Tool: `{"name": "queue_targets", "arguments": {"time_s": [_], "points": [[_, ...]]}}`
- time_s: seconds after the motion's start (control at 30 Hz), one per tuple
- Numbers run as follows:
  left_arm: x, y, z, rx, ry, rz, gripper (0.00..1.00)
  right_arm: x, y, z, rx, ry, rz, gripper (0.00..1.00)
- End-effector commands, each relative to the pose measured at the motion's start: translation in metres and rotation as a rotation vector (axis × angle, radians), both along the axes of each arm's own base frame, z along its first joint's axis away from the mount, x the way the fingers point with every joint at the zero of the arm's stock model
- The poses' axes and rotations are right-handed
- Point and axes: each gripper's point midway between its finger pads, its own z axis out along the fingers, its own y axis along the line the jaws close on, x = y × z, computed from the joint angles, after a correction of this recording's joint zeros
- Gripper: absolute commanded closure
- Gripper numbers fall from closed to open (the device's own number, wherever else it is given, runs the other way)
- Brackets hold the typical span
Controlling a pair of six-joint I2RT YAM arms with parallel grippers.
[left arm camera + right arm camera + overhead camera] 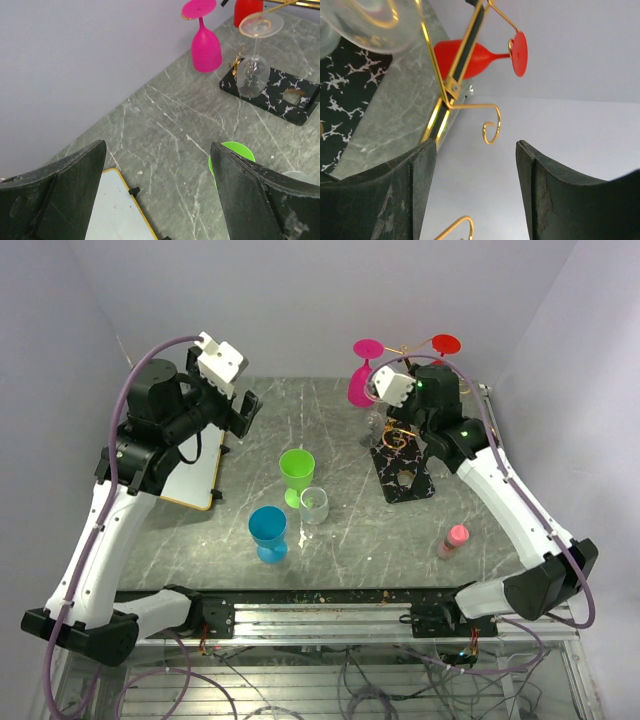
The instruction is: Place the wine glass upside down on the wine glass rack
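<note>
Clear wine glass (251, 75) hangs bowl-down on the wine glass rack (275, 85): likely light, brittle, slippery; best gripped at the stem. Left gripper (157, 150) and right gripper (476, 147) jaws stand parted, empty.

Rack: we see the gold wine glass rack (397, 432) on its black marbled base, far right on the table (330, 410).
Hung glasses: a pink glass (361, 386) hangs bowl-down at its left; a red glass (445, 343) shows at its right.
Right arm: its wrist (393, 386) is up against the rack's top.
Left gripper (232, 412): raised over the table's far left, jaws wide apart.
Centre: a green cup (296, 470) just beside a small clear cup (314, 504), with a blue cup (268, 532) nearer us.
Edges: a pink bottle (453, 540) stands at the right, a white board (195, 478) lies at the left.
</note>
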Motion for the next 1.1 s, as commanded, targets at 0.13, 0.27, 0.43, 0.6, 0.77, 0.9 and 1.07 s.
{"name": "queue_targets", "arguments": {"time_s": [0.13, 0.27, 0.43, 0.6, 0.77, 0.9, 1.07], "points": [[0.007, -0.016, -0.06, 0.1, 0.116, -0.095, 0.06, -0.016, -0.037, 0.044, 0.161, -0.077, -0.055, 0.33], [0.007, -0.029, -0.098, 0.145, 0.186, -0.135, 0.09, -0.025, -0.044, 0.056, 0.25, -0.084, -0.03, 0.3], [0.013, -0.04, -0.135, 0.146, 0.303, -0.128, 0.15, -0.029, -0.051, 0.059, 0.31, -0.063, -0.021, 0.29], [0.023, -0.054, -0.172, 0.195, 0.436, -0.134, 0.22, -0.028, -0.051, 0.051, 0.336, -0.026, -0.01, 0.28], [0.032, -0.067, -0.199, 0.229, 0.529, -0.14, 0.28, -0.024, -0.05, 0.045, 0.349, -0.006, -0.011, 0.27], [0.04, -0.072, -0.218, 0.264, 0.569, -0.119, 0.34, -0.02, -0.052, 0.036, 0.341, 0.007, -0.024, 0.26], [0.046, -0.08, -0.234, 0.274, 0.613, -0.126, 0.42, -0.017, -0.054, 0.027, 0.324, 0.02, -0.039, 0.26]]}}
